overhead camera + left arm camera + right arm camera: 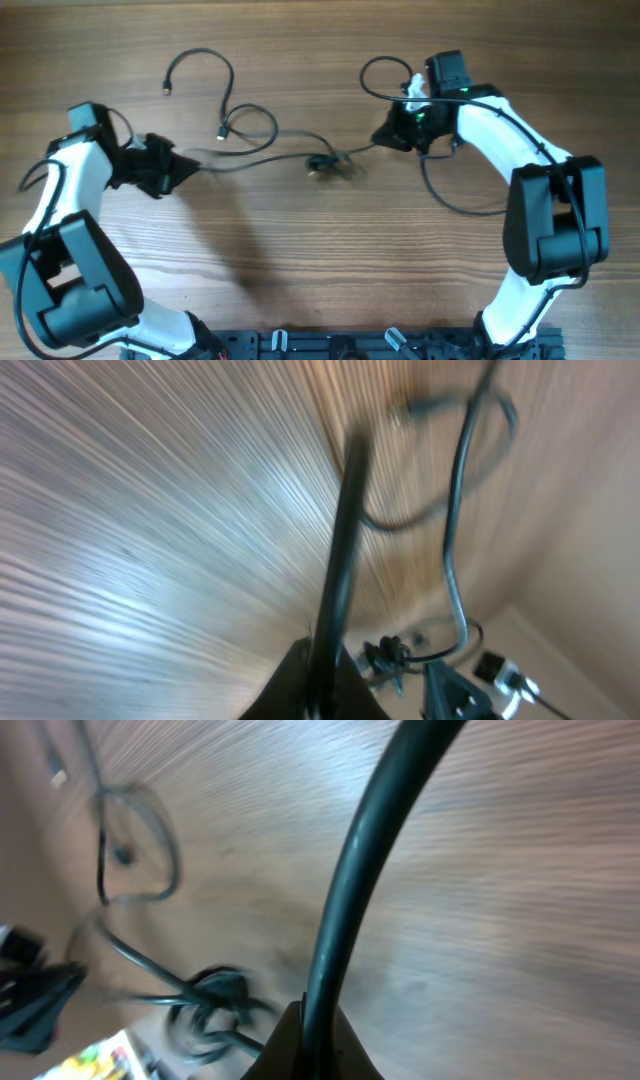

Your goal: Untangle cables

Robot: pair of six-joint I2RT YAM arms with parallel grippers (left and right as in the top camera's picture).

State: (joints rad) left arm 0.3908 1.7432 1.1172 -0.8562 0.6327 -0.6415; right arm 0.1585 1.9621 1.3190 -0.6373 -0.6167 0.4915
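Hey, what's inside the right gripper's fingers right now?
A black cable comes out of the right gripper, which is shut on it. The pinched stretch itself is covered by the fingertips.

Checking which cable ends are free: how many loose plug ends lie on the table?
2. One plug end lies at the upper left, ending the big arc; another plug end lies lower, just right of it. More may be hidden in the knot.

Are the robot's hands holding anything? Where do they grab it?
Both pinch the cables: left gripper left of the knot, right gripper right of it.
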